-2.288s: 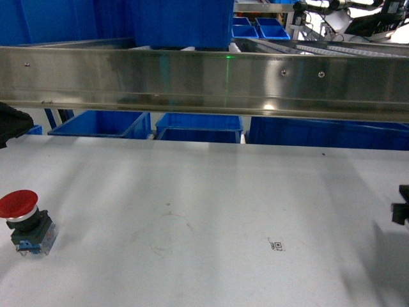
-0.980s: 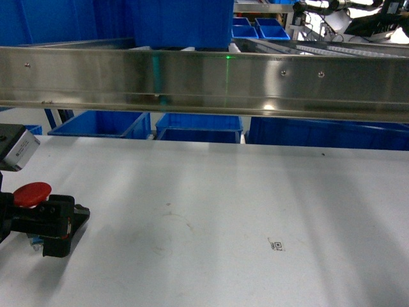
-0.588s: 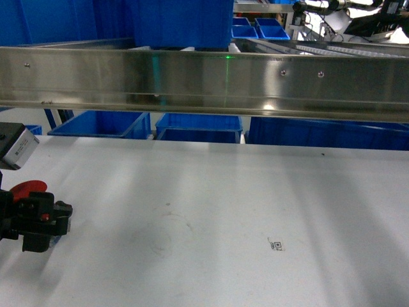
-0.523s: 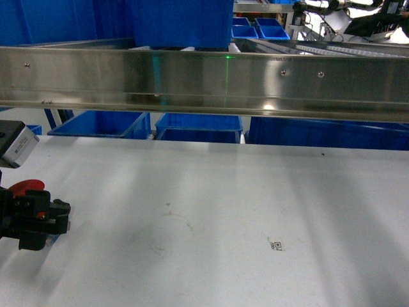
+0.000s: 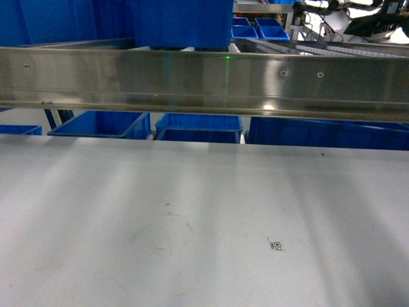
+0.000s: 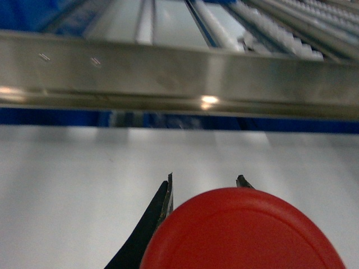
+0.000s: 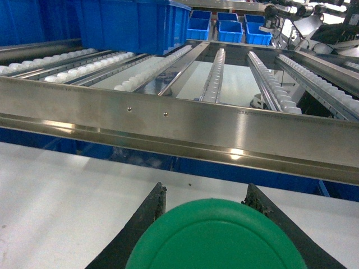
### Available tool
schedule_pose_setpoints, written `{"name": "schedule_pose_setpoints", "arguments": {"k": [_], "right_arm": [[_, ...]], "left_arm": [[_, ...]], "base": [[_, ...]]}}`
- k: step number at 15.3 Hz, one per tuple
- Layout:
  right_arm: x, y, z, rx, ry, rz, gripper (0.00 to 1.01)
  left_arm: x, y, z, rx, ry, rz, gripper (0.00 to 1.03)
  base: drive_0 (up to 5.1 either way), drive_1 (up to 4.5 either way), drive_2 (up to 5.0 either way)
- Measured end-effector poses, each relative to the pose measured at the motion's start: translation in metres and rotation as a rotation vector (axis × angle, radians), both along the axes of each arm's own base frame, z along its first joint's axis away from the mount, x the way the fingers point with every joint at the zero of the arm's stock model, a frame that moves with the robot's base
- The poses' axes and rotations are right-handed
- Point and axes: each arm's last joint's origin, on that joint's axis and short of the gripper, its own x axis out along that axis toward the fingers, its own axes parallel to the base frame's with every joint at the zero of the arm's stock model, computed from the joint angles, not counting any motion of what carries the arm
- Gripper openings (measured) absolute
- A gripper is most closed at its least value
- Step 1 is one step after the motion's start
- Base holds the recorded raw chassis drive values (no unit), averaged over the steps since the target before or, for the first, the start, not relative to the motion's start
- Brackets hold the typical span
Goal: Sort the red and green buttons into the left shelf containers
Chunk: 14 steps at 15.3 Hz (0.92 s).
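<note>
In the left wrist view, the red button's [image 6: 241, 235] round cap fills the lower frame between the two fingertips of my left gripper [image 6: 205, 178], which is shut on it above the white table. A green button's cap [image 7: 216, 238] sits the same way in my right gripper [image 7: 205, 190], which is shut on it. Neither gripper nor button shows in the head view. A large deep blue container [image 5: 179, 22] stands on the roller shelf at upper left, seen too in the right wrist view [image 7: 129, 22].
A long steel rail [image 5: 204, 83] crosses in front of the roller shelf, above the far edge of the white table [image 5: 204, 217]. Blue tubs [image 5: 99, 123] sit below the rail behind the table. Small blue trays [image 7: 224, 28] lie far back.
My left gripper closed on the red button at the table's left edge and carried it out of the head view. That spot on the table is now bare.
</note>
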Motion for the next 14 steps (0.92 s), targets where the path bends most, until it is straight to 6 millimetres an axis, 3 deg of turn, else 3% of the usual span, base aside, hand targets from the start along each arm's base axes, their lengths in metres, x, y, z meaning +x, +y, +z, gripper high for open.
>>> {"name": "schedule_pose_setpoints", "arguments": {"k": [1, 5, 14], "right_arm": [[0.000, 0.000, 0.000, 0.000, 0.000, 0.000, 0.36], [0.000, 0.000, 0.000, 0.000, 0.000, 0.001, 0.36], [0.000, 0.000, 0.000, 0.002, -0.002, -0.001, 0.36]], "left_arm": [[-0.013, 0.007, 0.014, 0.008, -0.065, 0.042, 0.27], [-0.013, 0.003, -0.006, 0.001, 0.014, 0.008, 0.27], [-0.015, 0.004, -0.002, 0.003, -0.007, 0.015, 0.27]], "base": [[0.0, 0.00, 0.0], [0.0, 0.00, 0.0], [0.0, 0.00, 0.0]]}}
